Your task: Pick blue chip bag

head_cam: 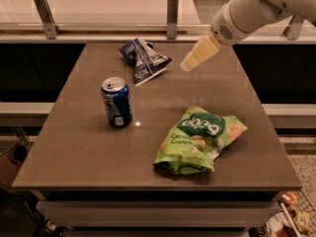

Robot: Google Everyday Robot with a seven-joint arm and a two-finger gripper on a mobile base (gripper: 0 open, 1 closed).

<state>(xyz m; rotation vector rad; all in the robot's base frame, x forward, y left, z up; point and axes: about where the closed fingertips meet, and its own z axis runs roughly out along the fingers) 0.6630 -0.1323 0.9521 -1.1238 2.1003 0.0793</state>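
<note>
The blue chip bag (pixel 143 59) is a small, wrinkly navy foil bag with white panels. It lies at the far middle of the brown table (pixel 74 147). My gripper (pixel 187 65) hangs on a white arm from the upper right, above the table's far right part. Its pale yellow fingers (pixel 200 53) point down and left, a short way to the right of the bag and apart from it. It holds nothing.
A blue soda can (pixel 116 102) with a silver top stands upright at the left middle. A larger bright green snack bag (pixel 197 139) lies at the front right. A counter with metal posts (pixel 172 9) runs behind the table.
</note>
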